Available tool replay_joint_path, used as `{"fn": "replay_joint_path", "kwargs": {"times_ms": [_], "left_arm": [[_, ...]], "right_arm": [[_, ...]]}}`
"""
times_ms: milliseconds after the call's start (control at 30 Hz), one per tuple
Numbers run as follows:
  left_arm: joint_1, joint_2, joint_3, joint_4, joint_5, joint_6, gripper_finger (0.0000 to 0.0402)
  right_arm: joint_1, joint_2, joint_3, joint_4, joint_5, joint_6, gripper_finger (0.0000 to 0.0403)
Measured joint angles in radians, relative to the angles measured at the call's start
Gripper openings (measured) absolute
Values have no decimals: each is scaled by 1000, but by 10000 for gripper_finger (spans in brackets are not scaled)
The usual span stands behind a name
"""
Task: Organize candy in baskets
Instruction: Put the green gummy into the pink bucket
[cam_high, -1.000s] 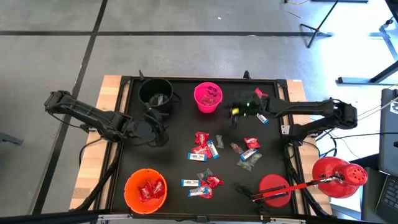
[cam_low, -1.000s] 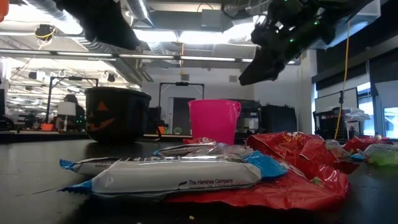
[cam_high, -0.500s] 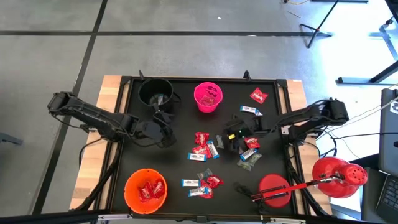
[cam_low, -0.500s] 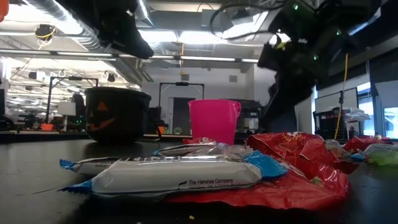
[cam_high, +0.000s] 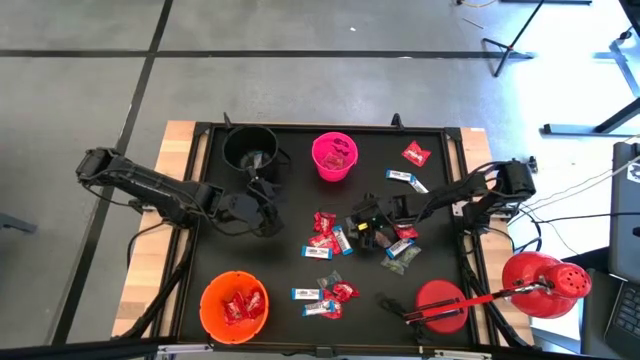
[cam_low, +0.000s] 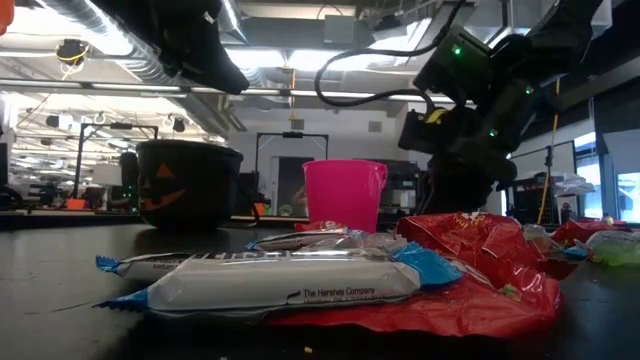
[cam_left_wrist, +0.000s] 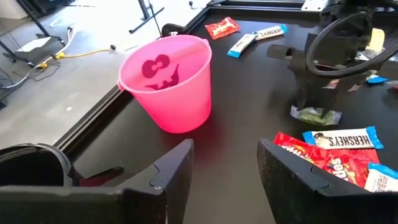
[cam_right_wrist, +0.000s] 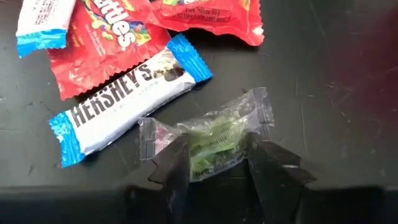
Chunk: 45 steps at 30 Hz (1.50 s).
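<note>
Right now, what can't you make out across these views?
- Black bucket: contents too dark and small in the high view; the rim hides them in the low view.
- Green candy: the right gripper straddles it, but contact can't be confirmed; in the high view the gripper covers it.
- Orange bucket: count of red packets inside too small to tell.
</note>
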Motion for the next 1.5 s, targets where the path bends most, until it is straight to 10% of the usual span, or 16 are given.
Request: {"fn": "replay_joint_path", "kwargs": {"times_ms": [300,567,967,1500], "left_arm": [[0,0,0,-2,0,-1,169],[0,0,0,-4,-3,-1,169],[0,0,0,-2,-3,-1,169],[0,0,0,-3,-3,0,169]], "right_arm": [[0,-16,0,9,0,-49,12],[0,-98,28,-9,21,-93,11],[-39,-240,155,-23,475,-297,4],[-436,-241,171,217,0,-253,5]]}}
